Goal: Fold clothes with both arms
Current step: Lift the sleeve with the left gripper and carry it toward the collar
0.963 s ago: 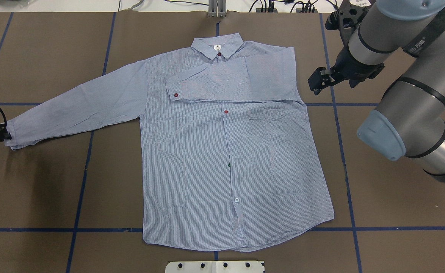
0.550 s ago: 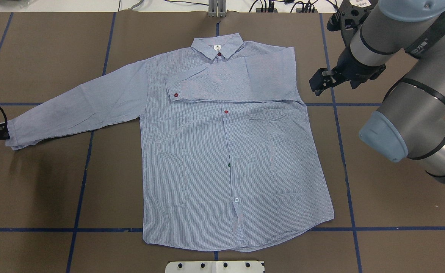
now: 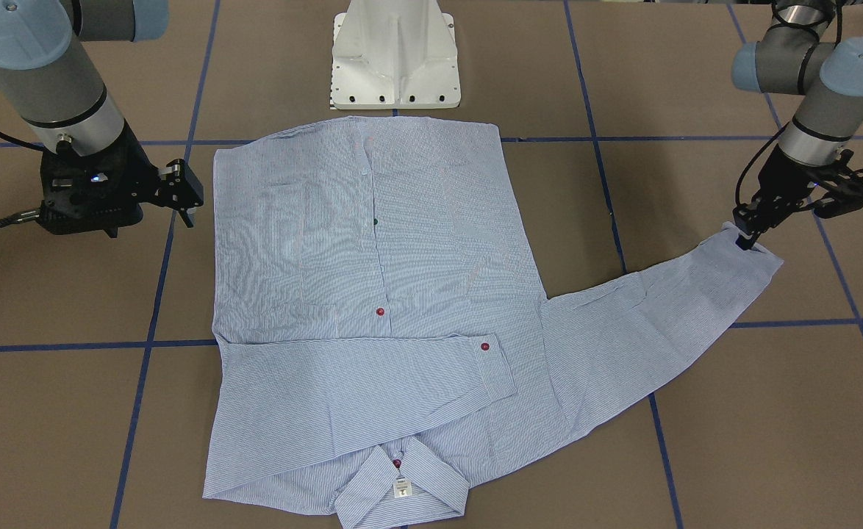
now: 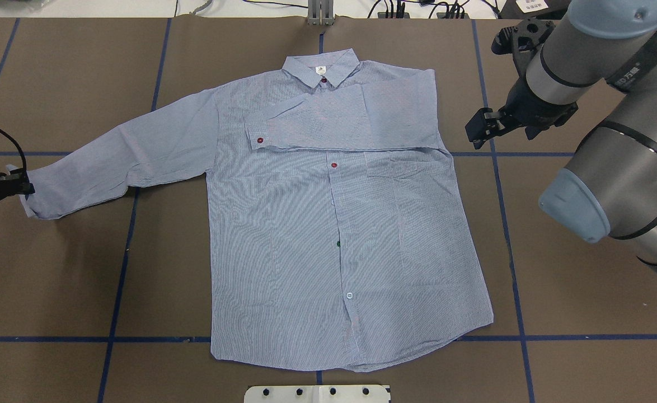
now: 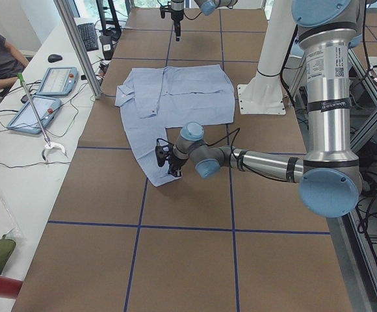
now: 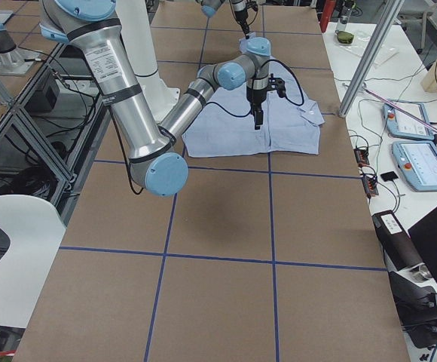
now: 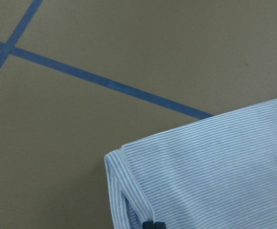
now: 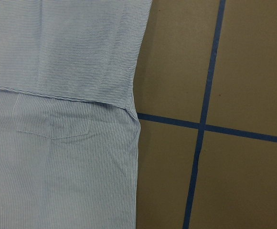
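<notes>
Shirt [image 4: 328, 240] lying flat; left gripper [image 3: 745, 236] pinches outstretched cuff [image 4: 34, 204]; right gripper [image 4: 477, 131] empty, right of shirt, opening unclear.

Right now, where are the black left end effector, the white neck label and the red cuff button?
Black left end effector [image 3: 745, 236], front-facing view, between its fingertips.
White neck label [image 4: 320, 70], overhead view, its centre.
Red cuff button [image 4: 260, 140], overhead view, its centre.

A brown table [image 4: 54, 280] gridded with blue tape [image 4: 54, 338] stands beside a white bench [image 5: 13, 175] bearing two tablets [image 5: 34, 115].
</notes>
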Controlling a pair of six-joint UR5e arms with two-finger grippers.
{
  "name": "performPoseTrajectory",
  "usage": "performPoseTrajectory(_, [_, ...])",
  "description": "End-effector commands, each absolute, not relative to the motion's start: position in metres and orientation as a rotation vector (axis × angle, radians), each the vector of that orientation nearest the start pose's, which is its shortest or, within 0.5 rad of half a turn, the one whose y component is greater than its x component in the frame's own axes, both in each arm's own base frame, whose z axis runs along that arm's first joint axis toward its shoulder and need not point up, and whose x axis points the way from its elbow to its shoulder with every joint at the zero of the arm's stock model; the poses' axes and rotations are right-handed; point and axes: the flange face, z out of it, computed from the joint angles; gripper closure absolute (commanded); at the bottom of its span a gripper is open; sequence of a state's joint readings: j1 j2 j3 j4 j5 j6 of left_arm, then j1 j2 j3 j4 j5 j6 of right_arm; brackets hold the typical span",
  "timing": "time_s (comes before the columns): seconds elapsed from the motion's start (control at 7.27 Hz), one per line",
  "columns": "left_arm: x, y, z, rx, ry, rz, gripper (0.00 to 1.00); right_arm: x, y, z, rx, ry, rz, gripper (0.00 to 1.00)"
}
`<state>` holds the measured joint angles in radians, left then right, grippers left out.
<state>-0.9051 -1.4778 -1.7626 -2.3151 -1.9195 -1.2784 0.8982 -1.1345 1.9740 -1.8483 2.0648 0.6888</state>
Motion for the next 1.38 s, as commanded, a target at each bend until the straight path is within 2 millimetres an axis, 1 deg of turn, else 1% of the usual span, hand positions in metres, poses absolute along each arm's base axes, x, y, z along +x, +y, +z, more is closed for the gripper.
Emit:
performPoseTrajectory(0.0, [0.257,-0.484,0.440,0.185,0.899,-0.418,1.00,-0.286,-0.497,0.289,0.112,-0.712,-0.119,0.00])
performPoseTrajectory(0.14, [0.277,-0.507,0.388,0.170,0.890,-0.422,1.00,-0.285,-0.497,0.293,0.109,-0.709,-0.121,0.00])
performPoseTrajectory(0.28, [0.297,-0.529,0.318,0.156,0.916,-0.455,1.00,-0.282,-0.493,0.299,0.102,-0.705,-0.116,0.00])
performPoseTrajectory(0.41, [0.321,-0.540,0.250,0.083,0.961,-0.455,1.00,-0.279,-0.489,0.308,0.094,-0.697,-0.116,0.00])
performPoseTrajectory(0.55, [0.334,-0.536,0.217,0.043,1.012,-0.489,1.00,-0.279,-0.489,0.309,0.093,-0.695,-0.115,0.00])
performPoseTrajectory(0.69, [0.352,-0.544,0.175,0.020,1.074,-0.544,1.00,-0.278,-0.490,0.308,0.094,-0.693,-0.109,0.00])
performPoseTrajectory(0.83, [0.395,-0.559,0.132,-0.037,1.115,-0.594,1.00,-0.277,-0.492,0.310,0.095,-0.690,-0.104,0.00])
performPoseTrajectory(0.96, [0.431,-0.582,0.114,-0.074,1.159,-0.636,1.00,-0.275,-0.494,0.310,0.097,-0.690,-0.100,0.00])
performPoseTrajectory(1.1, [0.448,-0.598,0.106,-0.086,1.199,-0.656,1.00,-0.273,-0.496,0.310,0.097,-0.689,-0.095,0.00])
performPoseTrajectory(1.24, [0.451,-0.601,0.098,-0.085,1.209,-0.656,1.00,-0.272,-0.496,0.310,0.097,-0.689,-0.094,0.00])
